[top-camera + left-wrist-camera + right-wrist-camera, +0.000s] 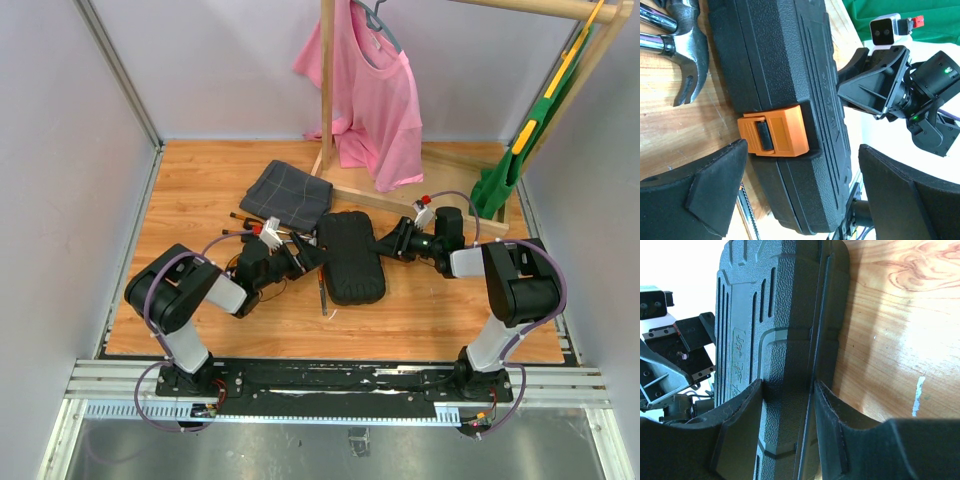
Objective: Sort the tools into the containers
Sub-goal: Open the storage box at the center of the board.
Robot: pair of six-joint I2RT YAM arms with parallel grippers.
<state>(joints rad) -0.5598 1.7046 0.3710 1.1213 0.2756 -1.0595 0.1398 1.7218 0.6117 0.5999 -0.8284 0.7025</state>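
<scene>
Left pincer (801,150) wide open before orange clasp (775,132), right pincer (788,386) clamping black tool case (785,310)

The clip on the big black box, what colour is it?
The clip is bright orange, against the black case. The left wrist view shows it best.
</scene>
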